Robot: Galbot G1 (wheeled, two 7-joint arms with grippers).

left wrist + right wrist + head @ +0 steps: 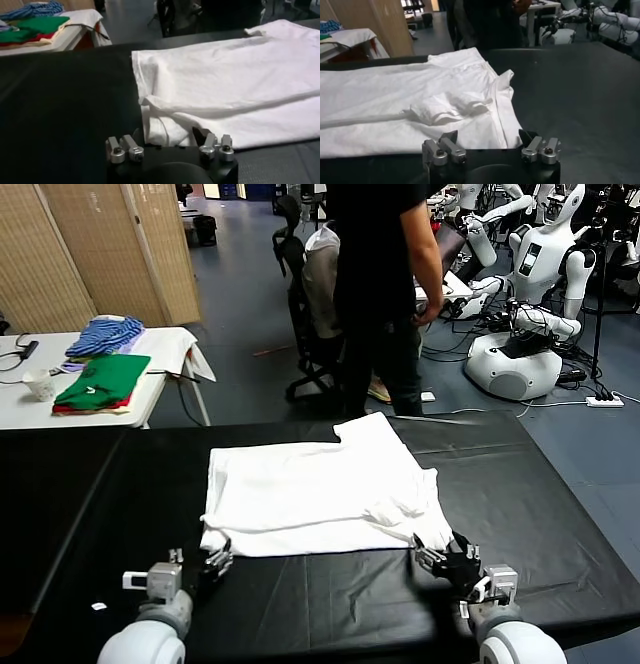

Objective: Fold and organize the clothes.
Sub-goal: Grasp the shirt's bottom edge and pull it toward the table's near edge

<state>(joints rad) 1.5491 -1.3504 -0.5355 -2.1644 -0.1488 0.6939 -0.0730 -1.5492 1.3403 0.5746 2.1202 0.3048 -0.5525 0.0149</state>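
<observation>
The white T-shirt (315, 494) lies flat on the black table (90, 514), partly folded, with a sleeve turned in near its right side and no pink logo showing. My left gripper (217, 561) is open at the shirt's near left corner. In the left wrist view (168, 136) the hem lies between its spread fingers. My right gripper (433, 555) is open at the near right corner. In the right wrist view (488, 136) the shirt's edge (470, 130) lies between its fingers. The shirt also shows in the left wrist view (225, 85).
A person in black (385, 294) stands just behind the table's far edge. A white side table (150, 384) at the far left holds green (100, 379) and red folded garments, a blue striped garment (105, 334) and a cup (40, 384). Robots (525, 334) stand at the back right.
</observation>
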